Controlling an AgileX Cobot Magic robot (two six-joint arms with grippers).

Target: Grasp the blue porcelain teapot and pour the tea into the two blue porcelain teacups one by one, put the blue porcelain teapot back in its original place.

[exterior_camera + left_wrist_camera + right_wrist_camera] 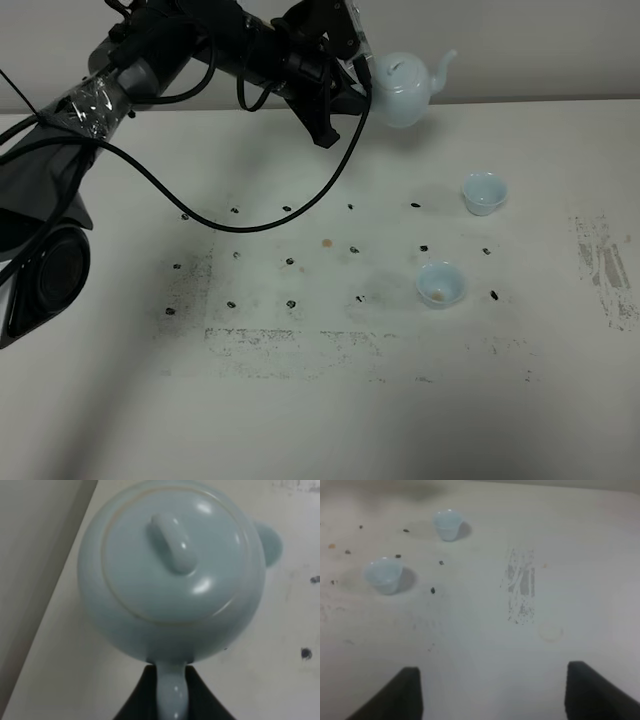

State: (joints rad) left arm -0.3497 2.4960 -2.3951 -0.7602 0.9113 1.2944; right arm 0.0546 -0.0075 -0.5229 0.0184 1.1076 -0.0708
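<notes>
Pale celadon-blue and glossy, the round-bodied porcelain teapot (pixel 405 90) hangs in the grip of the black left gripper (pixel 365 82), and a soft shadow under it says it is clear of the scuffed white tabletop (pixel 300 400). Take the farther teacup (pixel 484 192), a small pale-blue handleless porcelain cup, as our marker. The teapot sits beyond it and off to its left in the high view, well apart, close to upright, with its short curved spout pointing up and over toward that cup's side.

From the left wrist camera we look straight down on the teapot (pixel 170 575). The knobbed lid is seated, the spout peeks out at the far side, and the left gripper (pixel 172 685) has its two dark fingers (pixel 142 700) pinching the thin loop handle between them.

The matching nearer teacup (pixel 440 283) stands on the near side of the farther teacup and a little to its left, apart from it. It is upright, with a brownish fleck inside. A grey scuffed patch (pixel 603 262) marks the table to the right of the farther teacup. A black cable (pixel 250 225) droops above the surface well to its left.

The right wrist view shows the farther teacup (pixel 447 524) and the nearer teacup (pixel 383 574) on the table. The right gripper (pixel 500 695) has its dark fingers (pixel 402 695) spread wide, with nothing between them but bare tabletop.
</notes>
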